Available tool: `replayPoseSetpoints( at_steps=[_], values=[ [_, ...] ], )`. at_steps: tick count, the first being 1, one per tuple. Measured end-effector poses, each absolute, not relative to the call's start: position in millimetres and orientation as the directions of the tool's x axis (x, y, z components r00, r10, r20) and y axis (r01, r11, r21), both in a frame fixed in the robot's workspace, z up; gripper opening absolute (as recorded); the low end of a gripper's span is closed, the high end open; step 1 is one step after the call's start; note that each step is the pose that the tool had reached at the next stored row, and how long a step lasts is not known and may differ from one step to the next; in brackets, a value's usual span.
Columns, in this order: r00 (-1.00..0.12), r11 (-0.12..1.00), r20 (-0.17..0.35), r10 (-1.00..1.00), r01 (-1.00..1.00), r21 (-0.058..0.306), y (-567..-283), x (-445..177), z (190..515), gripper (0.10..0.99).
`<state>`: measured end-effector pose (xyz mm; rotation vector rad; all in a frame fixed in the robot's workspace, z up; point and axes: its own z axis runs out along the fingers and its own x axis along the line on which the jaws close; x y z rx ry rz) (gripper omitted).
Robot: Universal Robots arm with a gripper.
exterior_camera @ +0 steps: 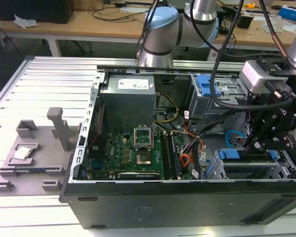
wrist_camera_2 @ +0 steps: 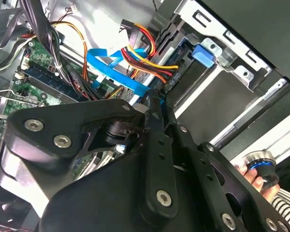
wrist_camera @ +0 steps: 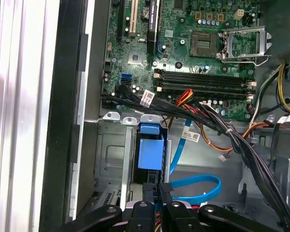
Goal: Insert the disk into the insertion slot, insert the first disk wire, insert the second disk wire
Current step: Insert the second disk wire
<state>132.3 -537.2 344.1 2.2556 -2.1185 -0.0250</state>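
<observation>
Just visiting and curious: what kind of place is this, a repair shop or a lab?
Most likely a robotics lab or test workshop. An opened computer case lies on a slotted metal table, a robot arm reaches into it, and cluttered wooden workbenches stand behind.

One computer case [exterior_camera: 187, 197], one motherboard [exterior_camera: 128, 153], two blue cables [wrist_camera: 198, 188].

Pincer [wrist_camera: 156, 189] tips in front of cable.

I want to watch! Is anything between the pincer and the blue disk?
Nothing visible. In the first wrist view the pincer is right at the disk in the insertion slot; a blue cable loops beside it.
</observation>
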Motion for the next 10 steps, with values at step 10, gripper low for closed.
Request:
replayPoseSetpoints(
  at_steps=[10],
  values=[
    [0.063,-0.062,0.021,-0.998,-0.997,0.045,-540.1,133.2,341.5,0.165]
  ],
)
